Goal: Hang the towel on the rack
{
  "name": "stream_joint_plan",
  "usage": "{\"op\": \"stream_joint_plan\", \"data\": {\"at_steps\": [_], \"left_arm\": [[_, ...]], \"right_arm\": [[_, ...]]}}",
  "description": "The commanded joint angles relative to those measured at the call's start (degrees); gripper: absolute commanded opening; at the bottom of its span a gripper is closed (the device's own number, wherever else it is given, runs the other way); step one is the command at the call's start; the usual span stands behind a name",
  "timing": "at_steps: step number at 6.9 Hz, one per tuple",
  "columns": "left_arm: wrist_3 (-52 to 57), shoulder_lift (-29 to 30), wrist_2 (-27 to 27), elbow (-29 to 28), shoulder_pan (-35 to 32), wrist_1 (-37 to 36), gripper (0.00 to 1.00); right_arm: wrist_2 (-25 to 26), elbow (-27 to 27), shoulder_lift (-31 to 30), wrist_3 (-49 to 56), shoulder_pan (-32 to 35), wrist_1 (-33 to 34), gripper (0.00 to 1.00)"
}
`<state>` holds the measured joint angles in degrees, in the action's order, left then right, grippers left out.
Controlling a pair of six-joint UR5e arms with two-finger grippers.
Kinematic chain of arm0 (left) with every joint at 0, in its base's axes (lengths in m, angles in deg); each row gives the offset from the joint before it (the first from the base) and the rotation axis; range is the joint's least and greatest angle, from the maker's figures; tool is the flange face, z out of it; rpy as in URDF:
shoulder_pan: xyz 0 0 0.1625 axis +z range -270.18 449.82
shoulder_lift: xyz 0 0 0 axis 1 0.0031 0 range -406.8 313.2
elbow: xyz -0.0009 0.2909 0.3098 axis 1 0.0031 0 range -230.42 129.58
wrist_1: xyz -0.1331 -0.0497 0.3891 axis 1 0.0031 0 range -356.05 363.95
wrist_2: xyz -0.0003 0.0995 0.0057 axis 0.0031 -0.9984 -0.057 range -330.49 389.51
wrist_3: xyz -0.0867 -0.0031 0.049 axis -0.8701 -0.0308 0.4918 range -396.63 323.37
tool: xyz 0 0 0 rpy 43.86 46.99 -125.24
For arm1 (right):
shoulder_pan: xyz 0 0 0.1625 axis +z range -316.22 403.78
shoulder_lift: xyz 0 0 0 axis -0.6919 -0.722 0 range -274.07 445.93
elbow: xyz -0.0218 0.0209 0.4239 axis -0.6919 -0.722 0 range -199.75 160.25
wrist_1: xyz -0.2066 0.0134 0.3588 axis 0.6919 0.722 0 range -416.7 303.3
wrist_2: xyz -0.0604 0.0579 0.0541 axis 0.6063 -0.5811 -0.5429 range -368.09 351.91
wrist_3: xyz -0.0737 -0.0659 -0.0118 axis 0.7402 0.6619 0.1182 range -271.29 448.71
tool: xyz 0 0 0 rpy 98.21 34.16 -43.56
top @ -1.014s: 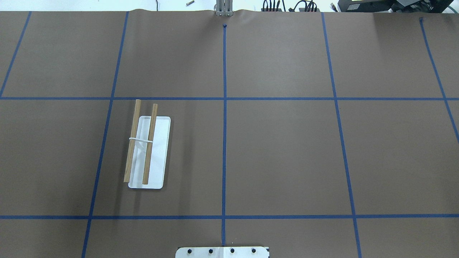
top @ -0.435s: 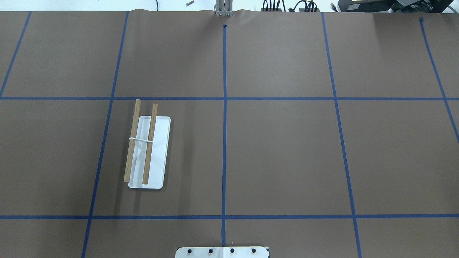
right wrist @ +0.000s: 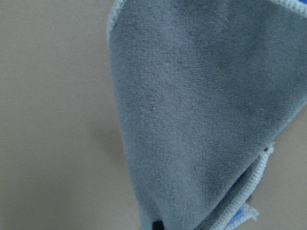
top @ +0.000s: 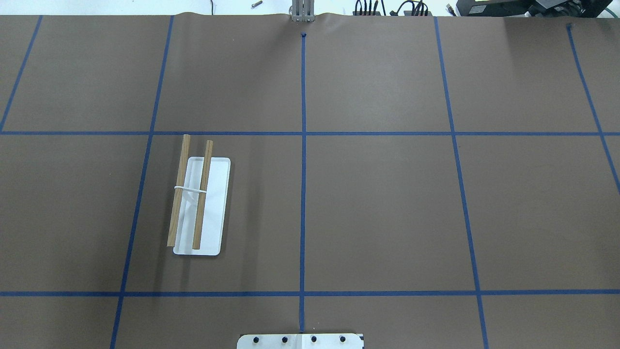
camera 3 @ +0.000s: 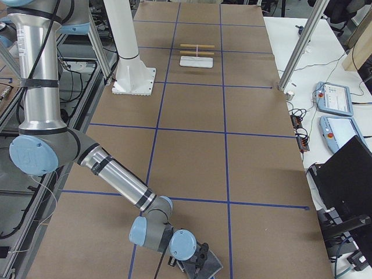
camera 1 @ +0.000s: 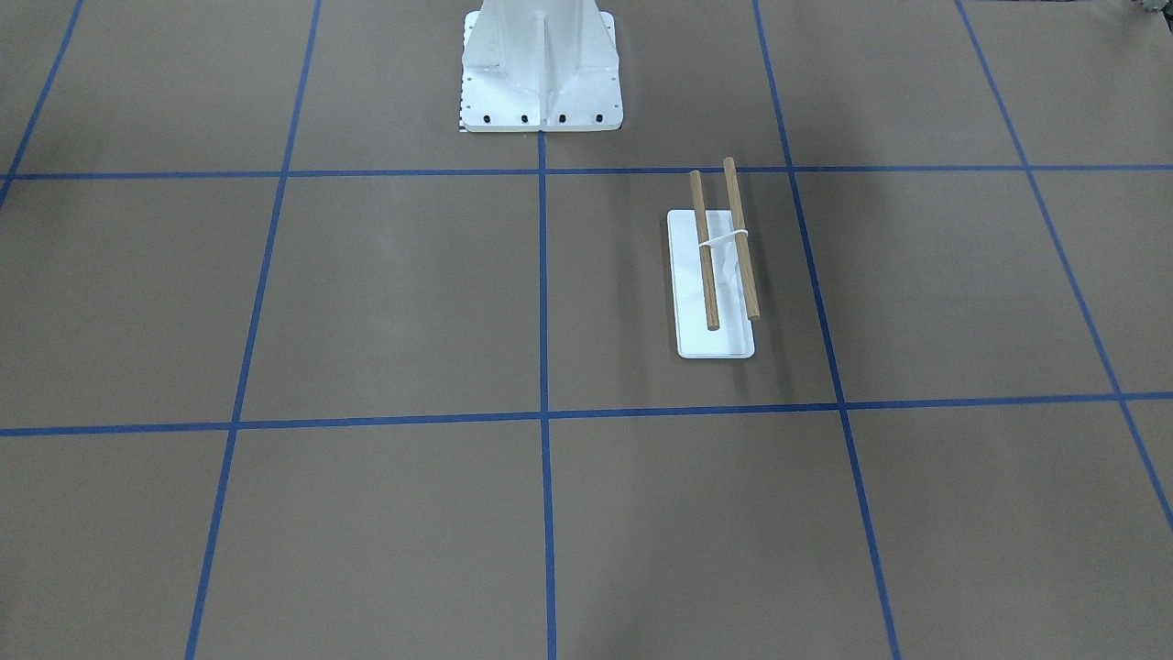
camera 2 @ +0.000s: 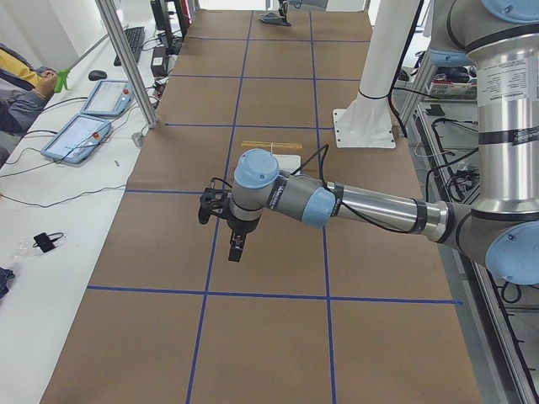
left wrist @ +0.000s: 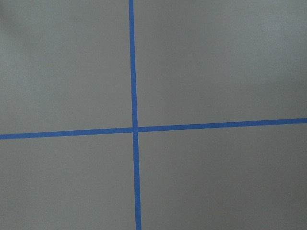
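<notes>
The small square dark-grey cloth towel (right wrist: 206, 110), edged in pale stitching with a sliver of blue underside at its lower corner, fills most of the right wrist view, folded over itself and cut off by that frame's top and right edges; in the exterior right view the towel (camera 3: 214, 267) lies on the brown paper-covered table (top: 387, 218) near its right-hand end, partly cut off by the bottom of the picture and beyond the reach of the overhead and front-facing views; the right pincer (camera 3: 197, 263) is down at the towel, seen from both side cameras, though I cannot tell whether its fingers are apart, together or clamped on cloth; the rack (top: 198, 198), two parallel light-brown wooden dowels on a white upright and flat white base plate, stands on the table's left half, midway between the near and far edges; the left pincer (camera 2: 235, 252) hangs above a blue tape line (left wrist: 134, 128) toward the left end, its fingers wide open.
</notes>
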<state>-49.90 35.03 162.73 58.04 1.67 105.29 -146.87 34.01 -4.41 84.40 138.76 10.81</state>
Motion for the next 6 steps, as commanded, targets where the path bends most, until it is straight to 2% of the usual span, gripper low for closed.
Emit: {"op": "stream_joint_plan", "data": {"at_steps": [1, 3, 4, 5, 6], "left_arm": [[0.0, 0.1, -0.1, 0.0, 0.1, -0.1, 0.98], [-0.5, 1.0, 0.0, 0.5, 0.2, 0.3, 0.98], [-1.9, 1.9, 0.0, 0.3, 0.3, 3.3, 0.98], [-5.8, 2.4, 3.9, -0.5, 0.3, 7.8, 0.98], [-15.5, 7.1, 7.5, -2.4, 0.6, 10.1, 0.98]], "right_arm": [[-0.3, 1.0, 0.6, -0.3, -0.1, -0.1, 0.00], [-2.6, 9.8, 1.4, -10.1, -0.1, 1.1, 0.00], [-2.8, 15.2, 1.6, -16.3, -1.7, 2.9, 0.00], [-3.2, 23.0, 3.9, -24.1, -3.3, 10.3, 0.00], [-5.9, 30.3, 7.9, -31.3, -5.9, 18.7, 0.00]]}}
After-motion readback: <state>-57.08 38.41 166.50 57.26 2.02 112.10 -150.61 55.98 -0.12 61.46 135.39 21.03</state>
